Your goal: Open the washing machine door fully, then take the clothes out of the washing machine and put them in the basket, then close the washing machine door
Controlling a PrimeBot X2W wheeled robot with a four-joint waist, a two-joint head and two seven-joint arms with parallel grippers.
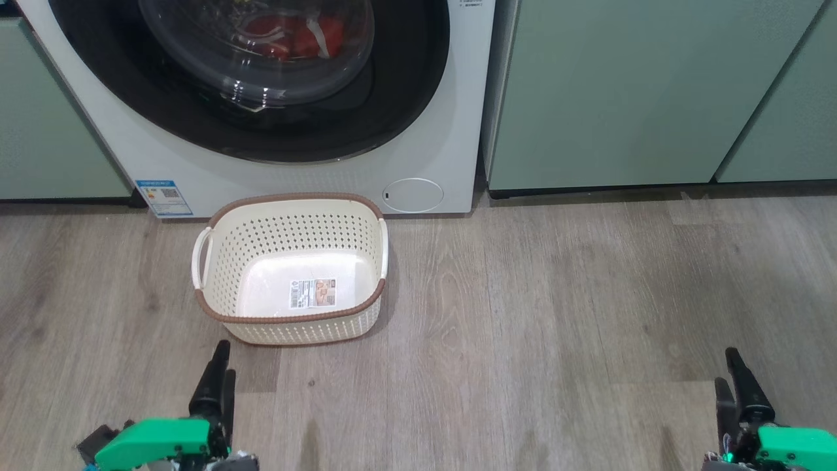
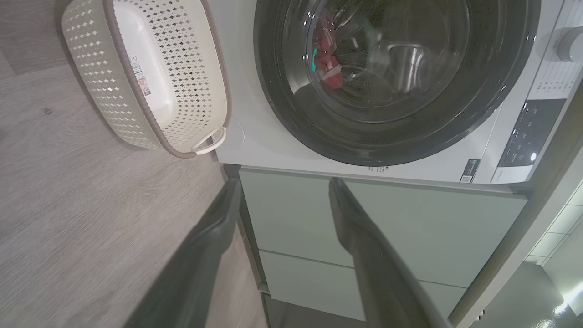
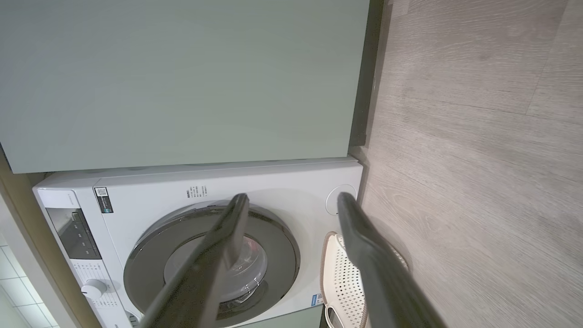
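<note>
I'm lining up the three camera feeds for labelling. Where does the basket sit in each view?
Head view: basket left of centre, on the floor before the washer.
Left wrist view: basket upper left, seen sideways, beside the washer.
Right wrist view: basket at the bottom edge, right of centre, partly behind the right end effector.
Shared landmark: the washer's round door, next to the basket in every view.

Ahead of you, grey-brown wood-look plank floor [image 1: 556, 314], flat pale-green cabinet doors [image 1: 621, 91] to your right, another pale-green front [image 1: 39, 111] to your left, dark plinth [image 1: 588, 191] beneath, white wall tiles [image 2: 553, 241] at the side.
</note>
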